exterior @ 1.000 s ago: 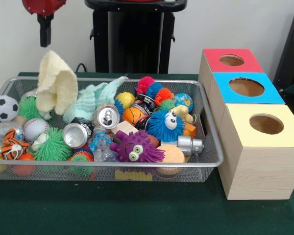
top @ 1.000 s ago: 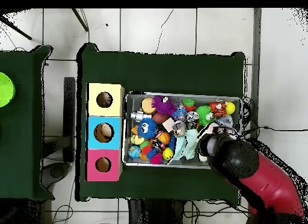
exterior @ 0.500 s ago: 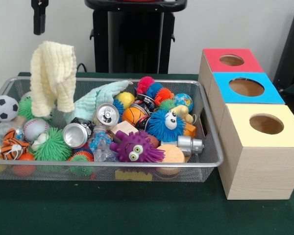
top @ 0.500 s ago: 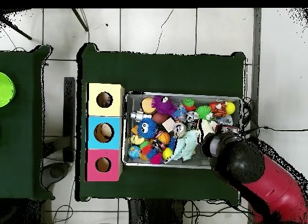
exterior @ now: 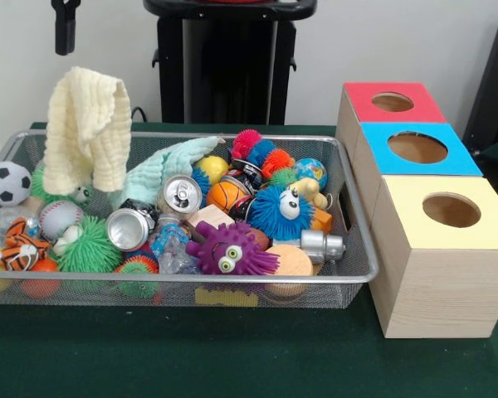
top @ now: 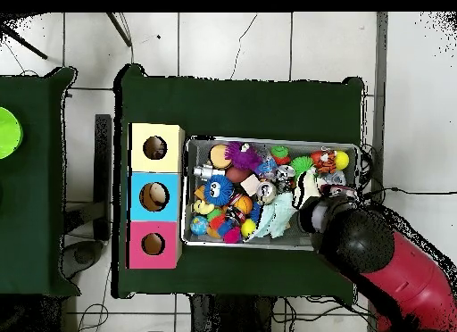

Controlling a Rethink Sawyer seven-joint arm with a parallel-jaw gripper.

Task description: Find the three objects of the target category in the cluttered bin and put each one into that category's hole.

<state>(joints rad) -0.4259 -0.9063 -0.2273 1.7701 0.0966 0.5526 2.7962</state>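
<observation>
My gripper (exterior: pixel 65 25) hangs at the top left, high above the wire bin (exterior: pixel 191 280). Below it a pale yellow cloth (exterior: pixel 87 128) stands tall over the bin's left end, with a small gap showing between its top and the gripper. A mint green cloth (exterior: pixel 158 170) lies beside it. Two cans (exterior: pixel 181 196) (exterior: pixel 129 229), a purple spiky toy (exterior: pixel 230 249), a blue furry toy (exterior: pixel 280 211) and a basketball (exterior: pixel 227 195) lie among the clutter. In the overhead view the red arm (top: pixel 357 244) hides the gripper.
Three boxes with holes stand right of the bin: red (exterior: pixel 361 95), blue (exterior: pixel 380 157), yellow (exterior: pixel 407 195). Overhead they sit left of the bin (top: pixel 268 141). A soccer ball (exterior: pixel 7 183), a baseball (exterior: pixel 60 218) and a tiger toy (exterior: pixel 23 246) fill the left end.
The gripper has risen toward the top edge. The yellow cloth, bunched and lifted a second ago, now hangs straight down; it has barely moved in the last half second.
</observation>
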